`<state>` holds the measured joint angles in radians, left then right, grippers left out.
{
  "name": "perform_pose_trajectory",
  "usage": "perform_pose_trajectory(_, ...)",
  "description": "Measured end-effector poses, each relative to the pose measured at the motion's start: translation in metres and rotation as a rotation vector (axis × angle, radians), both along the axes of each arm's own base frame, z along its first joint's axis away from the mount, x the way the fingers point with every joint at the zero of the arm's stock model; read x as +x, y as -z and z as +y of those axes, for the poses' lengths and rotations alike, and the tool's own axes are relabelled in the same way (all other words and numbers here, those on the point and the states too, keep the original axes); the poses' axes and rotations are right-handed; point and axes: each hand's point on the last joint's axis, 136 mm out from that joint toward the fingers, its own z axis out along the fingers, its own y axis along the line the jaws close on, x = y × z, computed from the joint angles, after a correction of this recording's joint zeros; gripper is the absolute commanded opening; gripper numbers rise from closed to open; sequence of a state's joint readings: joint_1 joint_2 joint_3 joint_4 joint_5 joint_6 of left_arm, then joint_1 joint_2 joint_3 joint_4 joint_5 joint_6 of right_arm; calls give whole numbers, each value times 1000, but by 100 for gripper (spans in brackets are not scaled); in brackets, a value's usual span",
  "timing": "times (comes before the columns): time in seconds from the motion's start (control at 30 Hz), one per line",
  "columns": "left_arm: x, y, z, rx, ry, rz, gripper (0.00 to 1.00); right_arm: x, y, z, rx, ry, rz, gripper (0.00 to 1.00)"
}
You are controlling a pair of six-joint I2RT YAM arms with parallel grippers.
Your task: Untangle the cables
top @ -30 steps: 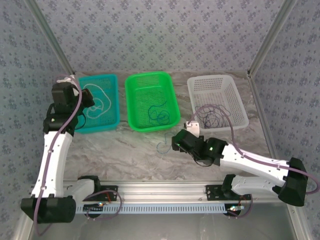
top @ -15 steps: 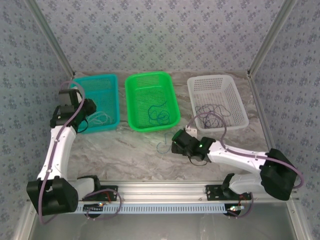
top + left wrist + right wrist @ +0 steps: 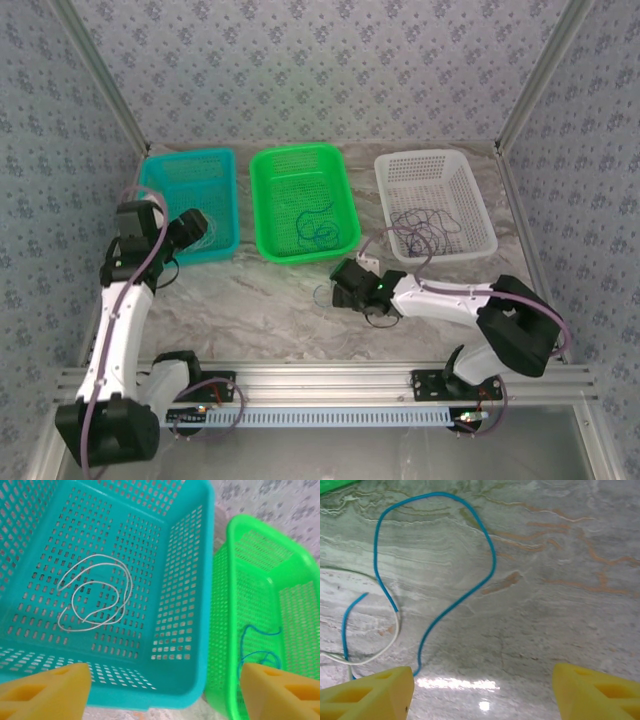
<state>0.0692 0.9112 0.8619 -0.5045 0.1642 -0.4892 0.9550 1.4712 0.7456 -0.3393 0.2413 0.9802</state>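
Observation:
A whitish cable [image 3: 95,600] lies in loose loops on the floor of the teal basket [image 3: 200,555]. My left gripper [image 3: 162,700] hangs open over that basket's near right corner, its yellow fingers [image 3: 45,692] wide apart and empty; from above, the left gripper [image 3: 190,228] is at the basket's near edge. A blue cable [image 3: 437,565] loops on the marble table, crossing a thin whitish cable [image 3: 370,650]. My right gripper [image 3: 482,695] is open just above the table beside that blue cable [image 3: 322,293], holding nothing. More blue cable [image 3: 315,228] lies in the green basket [image 3: 300,152], and dark cables [image 3: 425,222] in the white basket [image 3: 425,157].
The three baskets stand in a row at the back of the table [image 3: 260,310]. Patterned walls and metal frame posts [image 3: 530,85] close in the sides. A slotted rail [image 3: 320,415] runs along the near edge between the arm bases.
My left gripper has opened and drawn back toward the near edge, leaving the whitish cable in the teal basket. The right arm has reached left to the blue cable on the table.

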Motion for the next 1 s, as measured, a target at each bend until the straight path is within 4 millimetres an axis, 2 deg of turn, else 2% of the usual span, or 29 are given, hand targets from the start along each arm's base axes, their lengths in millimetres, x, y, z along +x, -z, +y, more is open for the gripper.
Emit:
perform_pose_trajectory(0.13, -12, -10, -10, 0, 34, -41, 85, 3, 5, 5, -6, 0, 4, 73)
perform_pose_trajectory(0.3, -23, 2, -24, -7, 77, -28, 85, 7, 12, 8, -17, 4, 10, 65)
perform_pose_trajectory(0.4, -27, 13, -29, -19, 90, 0, 85, 10, 17, 5, -41, 13, 16, 48)
perform_pose_trajectory(0.47, -28, 17, -32, -26, 96, 9, 85, 11, 18, 1, -58, 26, 20, 30)
perform_pose_trajectory(0.67, -29, 15, -34, -34, 97, 4, 85, 9, 19, -14, -121, 57, 23, 2)
perform_pose_trajectory(0.8, -31, 12, -36, -37, 102, -9, 85, 6, 3, -17, -135, 50, -15, 0)
perform_pose_trajectory(1.0, -35, 23, -40, -49, 108, 14, 86, 3, -41, -21, -114, 42, -120, 0)
